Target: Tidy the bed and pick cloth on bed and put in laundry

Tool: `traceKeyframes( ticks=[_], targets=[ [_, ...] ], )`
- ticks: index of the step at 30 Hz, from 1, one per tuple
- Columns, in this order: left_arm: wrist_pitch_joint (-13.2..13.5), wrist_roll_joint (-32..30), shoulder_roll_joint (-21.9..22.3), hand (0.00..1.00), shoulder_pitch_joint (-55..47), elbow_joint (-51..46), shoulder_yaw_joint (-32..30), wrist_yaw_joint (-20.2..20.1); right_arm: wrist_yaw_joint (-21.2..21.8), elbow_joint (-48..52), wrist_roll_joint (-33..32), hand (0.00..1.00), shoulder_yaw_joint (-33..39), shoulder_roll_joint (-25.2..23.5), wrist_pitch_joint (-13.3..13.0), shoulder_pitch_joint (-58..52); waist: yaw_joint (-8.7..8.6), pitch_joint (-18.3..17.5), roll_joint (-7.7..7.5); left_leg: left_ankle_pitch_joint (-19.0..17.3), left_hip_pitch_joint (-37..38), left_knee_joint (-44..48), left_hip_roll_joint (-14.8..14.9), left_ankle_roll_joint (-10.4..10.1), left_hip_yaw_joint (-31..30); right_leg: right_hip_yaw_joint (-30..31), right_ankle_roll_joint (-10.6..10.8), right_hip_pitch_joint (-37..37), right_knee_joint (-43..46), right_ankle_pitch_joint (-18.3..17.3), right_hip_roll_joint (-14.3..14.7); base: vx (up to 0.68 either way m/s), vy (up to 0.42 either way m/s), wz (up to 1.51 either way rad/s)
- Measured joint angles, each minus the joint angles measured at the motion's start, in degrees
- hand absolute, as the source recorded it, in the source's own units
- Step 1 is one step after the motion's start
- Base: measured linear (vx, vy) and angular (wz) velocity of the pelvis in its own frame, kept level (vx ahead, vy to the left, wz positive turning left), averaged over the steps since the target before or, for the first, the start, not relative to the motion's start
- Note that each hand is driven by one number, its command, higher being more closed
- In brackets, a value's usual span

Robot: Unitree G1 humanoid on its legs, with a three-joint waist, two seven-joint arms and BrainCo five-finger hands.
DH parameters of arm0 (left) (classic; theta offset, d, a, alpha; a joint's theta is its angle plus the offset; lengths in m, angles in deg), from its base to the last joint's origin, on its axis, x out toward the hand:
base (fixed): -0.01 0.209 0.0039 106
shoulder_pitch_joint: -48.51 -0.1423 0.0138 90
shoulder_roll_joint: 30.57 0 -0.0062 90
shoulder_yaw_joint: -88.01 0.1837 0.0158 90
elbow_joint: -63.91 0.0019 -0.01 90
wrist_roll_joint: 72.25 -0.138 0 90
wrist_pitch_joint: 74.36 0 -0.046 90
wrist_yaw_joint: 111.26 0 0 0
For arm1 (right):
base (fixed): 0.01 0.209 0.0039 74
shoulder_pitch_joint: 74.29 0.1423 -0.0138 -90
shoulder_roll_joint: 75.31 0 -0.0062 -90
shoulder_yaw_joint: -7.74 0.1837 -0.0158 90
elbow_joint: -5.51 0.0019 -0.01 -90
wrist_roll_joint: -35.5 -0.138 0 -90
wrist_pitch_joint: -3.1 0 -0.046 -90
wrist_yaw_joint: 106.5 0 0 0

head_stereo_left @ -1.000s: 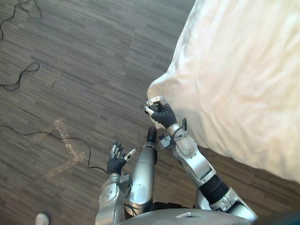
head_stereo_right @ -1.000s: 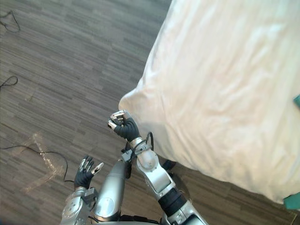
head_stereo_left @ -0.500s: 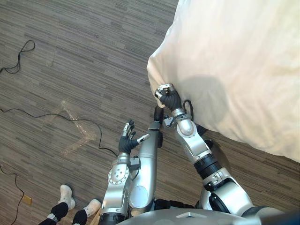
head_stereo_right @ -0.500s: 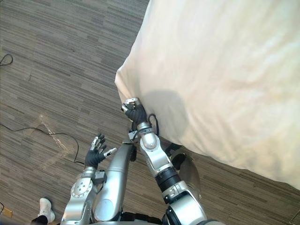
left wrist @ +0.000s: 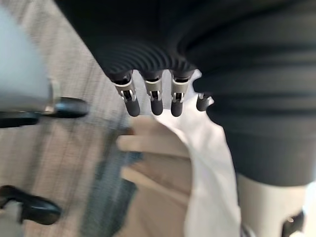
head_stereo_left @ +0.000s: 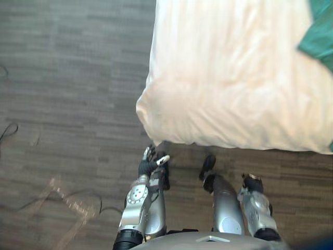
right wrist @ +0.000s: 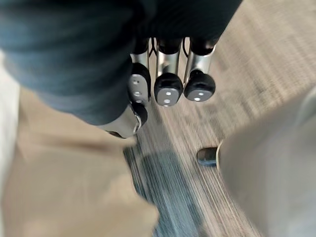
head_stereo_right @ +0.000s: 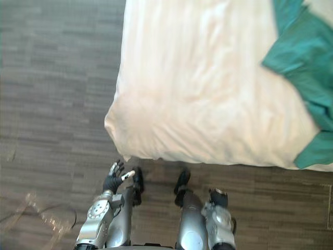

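While teal cloth (head_stereo_right: 304, 67) lies rumpled on bed (head_stereo_right: 197, 94), left hand (head_stereo_right: 114, 180) released, right hand (head_stereo_left: 253, 183) clenched.

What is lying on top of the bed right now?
A green cloth lies on the white duvet, toward its right side. Anything beneath the duvet or the cloth is covered.

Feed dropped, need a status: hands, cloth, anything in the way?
Left hand open, right hand shut, both empty. Green cloth on bed, far right, untouched. Nothing seen blocking.
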Motion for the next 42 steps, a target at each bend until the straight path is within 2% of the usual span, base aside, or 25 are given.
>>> traceKeyframes(
  ticks=[2,4,7,10,13,16,20,23,24,27,28,31,35,36,39,42],
  targets=[
    [-0.03,1.31,-0.28,0.00,2.07,6.95,-5.13,2.27,-0.27,0.54,-0.44,1.00,0.01,-0.34,-0.01,-2.89,-0.35,-2.09,-0.22,0.35,2.72,-1.51,0.16,-0.52,0.31,-0.14,0.07,2.57,-1.55,0.04,0.56,0.08,-0.020,-0.09],
    [0.04,2.23,-1.45,0.00,2.50,10.94,-6.30,3.30,-0.23,3.91,-1.86,1.00,-0.48,-0.95,0.01,-5.19,-1.07,-4.38,-0.32,1.04,5.61,-3.74,0.16,-0.89,1.05,0.01,0.27,4.88,-3.28,0.55,1.04,0.09,-0.005,-0.10],
    [0.08,3.96,-1.41,0.00,0.83,13.69,-6.66,3.77,0.43,18.33,-3.37,1.00,-5.51,-1.35,-0.70,-9.23,-1.80,-7.24,-0.31,1.04,10.48,-6.49,0.26,-1.24,3.40,1.76,0.40,7.93,-5.04,0.73,1.91,0.10,-0.001,-0.32],
    [0.26,4.06,-1.27,0.00,0.57,15.41,-6.55,3.69,3.30,32.94,-4.53,1.00,-12.02,-1.35,-2.94,-11.77,-1.96,-9.15,-0.11,0.81,12.87,-7.90,0.48,-1.58,4.22,2.27,0.41,9.77,-6.19,0.73,2.63,0.10,-0.011,-0.18],
    [0.26,3.40,-1.06,0.00,0.32,15.55,-6.81,3.54,7.52,44.41,-6.34,1.00,-18.47,-2.10,-5.20,-11.64,-1.93,-9.60,-0.10,0.65,15.60,-9.26,0.47,-1.77,5.20,3.01,0.40,11.74,-7.02,0.72,3.06,0.10,-0.001,-0.13],
    [0.22,3.35,-0.60,0.00,-0.20,15.74,-7.71,3.24,10.36,48.91,-9.18,1.00,-23.29,-2.22,-6.57,-11.52,-1.93,-11.15,-0.03,0.46,16.13,-9.87,0.23,-1.77,5.55,3.20,0.60,12.30,-8.02,0.87,3.14,0.10,0.018,-0.05],
    [0.42,2.75,-0.38,0.00,-0.18,17.69,-9.01,3.20,14.11,52.28,-16.35,1.00,-30.93,-1.78,-7.59,-9.52,-1.82,-12.33,0.18,0.40,18.12,-10.93,-0.50,-1.67,5.20,3.11,0.94,15.02,-9.97,1.09,2.99,0.10,0.031,0.04],
    [0.96,1.39,-0.39,0.00,0.16,17.65,-7.77,3.26,14.78,51.45,-21.24,1.00,-35.45,-1.72,-8.38,-3.55,-1.43,-11.41,0.82,0.34,17.04,-10.59,-0.75,-1.54,4.97,3.09,1.01,13.72,-9.21,1.13,2.61,0.00,0.024,0.04],
    [1.52,1.09,-0.41,0.00,0.66,17.54,-6.61,3.31,14.68,50.97,-22.45,1.00,-36.39,-1.64,-9.01,0.25,-1.20,-10.65,1.45,0.22,15.08,-9.50,-0.74,-1.33,4.78,3.08,0.98,11.73,-7.85,1.11,2.21,-0.06,0.017,0.06],
    [2.79,1.25,-0.54,0.00,1.71,14.78,-2.56,3.30,12.66,49.16,-22.79,1.00,-35.69,-1.59,-10.72,10.04,-0.58,-5.70,3.01,-0.27,9.95,-5.41,-0.76,-0.50,3.95,3.09,0.36,6.64,-3.28,0.53,0.79,-0.13,0.008,0.10],
    [3.37,1.30,-0.60,0.00,1.98,12.63,-1.18,3.26,11.65,47.80,-22.67,1.00,-33.76,-2.20,-11.56,13.75,0.25,-3.31,3.65,-0.54,7.40,-3.43,-0.76,-0.06,3.53,3.12,0.27,4.17,-1.34,0.09,0.26,-0.18,-0.016,0.12],
    [4.92,3.41,-0.73,0.00,2.11,7.90,0.91,3.19,8.37,42.54,-21.93,1.00,-27.40,-2.11,-11.95,18.86,1.60,1.69,4.76,-0.73,2.23,-0.10,-0.74,0.26,3.11,3.32,0.08,-1.32,3.25,-1.05,-1.11,-0.17,-0.026,0.12],
    [6.46,4.70,-0.99,0.00,0.91,5.16,1.01,3.08,5.02,35.47,-19.91,1.00,-18.56,-1.56,-12.15,17.92,1.88,4.49,5.54,-1.08,-1.63,1.62,-0.92,0.58,4.08,5.20,0.03,-6.63,6.21,-1.27,-1.78,-0.11,-0.007,-0.09],
    [6.74,4.88,-1.25,0.00,0.91,5.23,0.92,3.06,5.41,34.83,-19.76,1.00,-16.62,-0.45,-13.50,17.05,1.62,5.02,5.93,-1.35,-2.93,2.33,-0.94,0.87,4.90,6.12,0.08,-8.58,7.01,-1.25,-2.03,-0.07,0.026,-0.28],
    [6.71,4.93,-1.80,0.00,1.11,6.00,0.36,2.43,6.47,34.92,-17.45,1.00,-13.58,0.29,-15.41,17.08,1.15,5.21,5.86,-1.80,-4.58,3.50,-0.81,1.03,6.42,7.99,0.43,-11.29,7.52,-0.99,-1.95,-0.04,0.025,-0.23],
    [6.73,4.89,-1.79,0.00,1.80,7.45,-2.18,2.00,6.81,33.75,-17.49,1.00,-8.18,-0.45,-15.82,17.04,1.08,5.62,5.16,-2.19,-4.59,4.11,-0.67,1.07,6.75,8.86,0.50,-11.36,7.44,-0.84,-1.41,0.00,0.009,-0.08]
  ],
)
